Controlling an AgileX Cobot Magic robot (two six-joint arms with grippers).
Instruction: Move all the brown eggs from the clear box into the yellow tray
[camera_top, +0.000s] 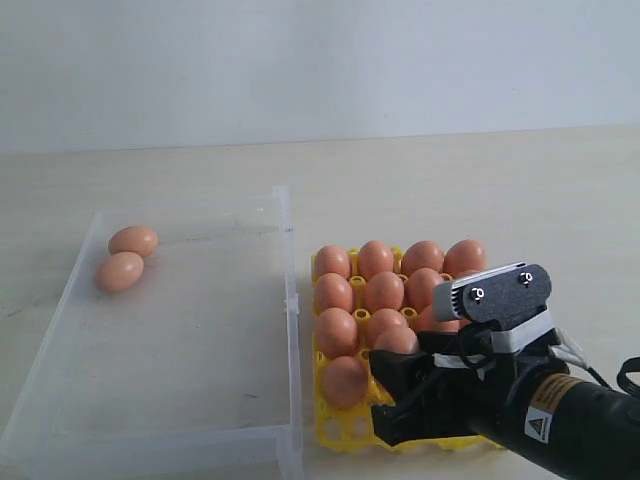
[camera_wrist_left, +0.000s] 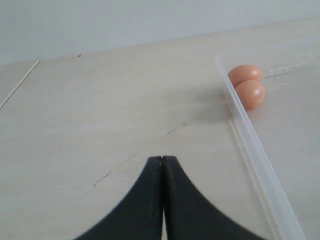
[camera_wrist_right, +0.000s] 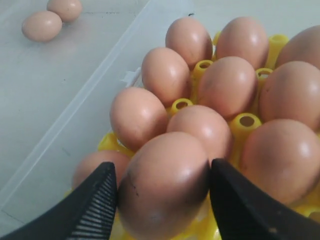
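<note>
My right tool (camera_wrist_right: 161, 170) is pinching a brown egg (camera_wrist_right: 160, 200), one finger on each flank, so the grip runs across the egg's short width and its long axis points along the fingers. It sits low over the near rows of the yellow tray (camera_top: 345, 430), close in front of a full block of eggs. I cannot tell whether it is seated in a cup or a little above one. The exterior view shows open cups along the tray's front edge, so I judge this egg belongs there.

What matters next is the last pair of eggs (camera_top: 126, 257), lying in the far left corner of the clear box (camera_top: 290, 300). They touch each other and rest on their sides, long axes roughly across the exterior view. From the right tool they are well apart, across the whole box floor. My left tool (camera_wrist_left: 162, 160) has its fingers pressed together and holds nothing. It hangs over the bare tabletop (camera_top: 450, 180) just outside the box's left wall, with the pair just past that wall. I reckon the left arm is the nearer one, but it would have to spread first and clear the wall.
</note>
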